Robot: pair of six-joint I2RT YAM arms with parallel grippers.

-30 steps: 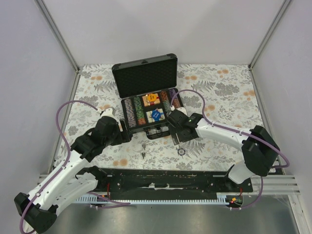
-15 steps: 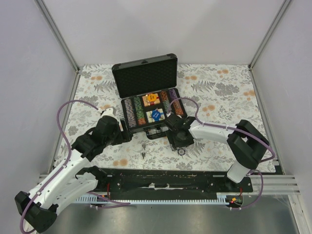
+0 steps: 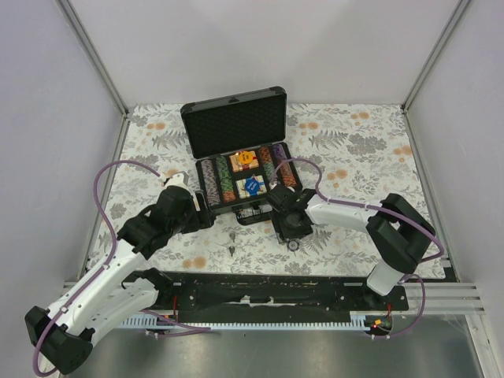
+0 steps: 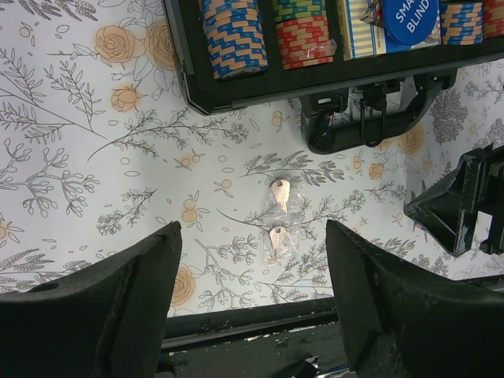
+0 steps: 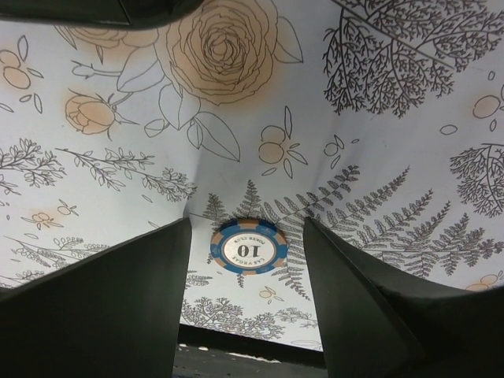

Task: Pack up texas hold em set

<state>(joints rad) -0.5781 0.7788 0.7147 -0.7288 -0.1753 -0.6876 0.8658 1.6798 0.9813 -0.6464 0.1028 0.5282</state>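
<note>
Looks mostly packed to me: the case (image 3: 233, 126) sits lid-up with chip rows (image 3: 218, 179) and decks (image 3: 246, 161) inside, but one blue chip (image 5: 249, 246) lies near its front edge, framed by the partly open right gripper (image 5: 246, 228), while the left gripper (image 4: 250, 236) gapes empty over the keys (image 4: 277, 216) nearby.

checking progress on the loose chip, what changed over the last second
The right tool moved toward the near edge and now sits open over the loose blue chip, its elbow swinging inward. Nothing was gripped or released. The left tool, the open case and the keys stayed put.
</note>
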